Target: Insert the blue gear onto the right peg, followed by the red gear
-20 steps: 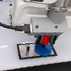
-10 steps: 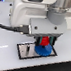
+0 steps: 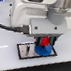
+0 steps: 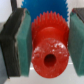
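In the exterior view the blue gear (image 3: 45, 51) lies on the white plate with the black border (image 3: 25, 51), toward its right end. Directly above it sits the red gear (image 3: 44, 42), held between the fingers of my gripper (image 3: 44, 41). The wrist view shows the red gear (image 4: 49, 44) with its centre hole facing the camera, clamped between two teal pads (image 4: 22, 42), and the blue gear (image 4: 44, 7) behind it. The right peg's dark top shows between the gears. A short dark pin (image 3: 28, 51) stands on the plate's left part.
The white robot arm and its body (image 3: 27, 12) fill the upper part of the exterior view. A black cable (image 3: 9, 25) runs along the exterior view's left. The plate rests on a white table (image 3: 4, 61).
The gripper with the red gear has come down a little toward the blue gear on the plate. The blue gear has not moved.
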Available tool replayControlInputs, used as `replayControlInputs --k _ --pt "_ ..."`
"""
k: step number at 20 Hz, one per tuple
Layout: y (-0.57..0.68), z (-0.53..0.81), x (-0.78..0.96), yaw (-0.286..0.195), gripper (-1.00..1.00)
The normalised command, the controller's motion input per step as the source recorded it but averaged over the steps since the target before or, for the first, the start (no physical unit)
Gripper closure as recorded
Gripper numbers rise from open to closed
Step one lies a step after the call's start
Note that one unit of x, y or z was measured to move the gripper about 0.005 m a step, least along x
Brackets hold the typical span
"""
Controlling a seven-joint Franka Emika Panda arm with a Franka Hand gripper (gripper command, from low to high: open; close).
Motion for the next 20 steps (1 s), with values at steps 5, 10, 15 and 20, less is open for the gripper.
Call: replayControlInputs --k 5,10,15,20 --pt "0.00 0.16 0.21 0.000 1.00" --pt "0.01 0.24 0.07 0.000 1.00" --pt "0.00 0.22 0.08 0.000 1.00" --pt "-0.01 -0.05 0.12 0.000 1.00"
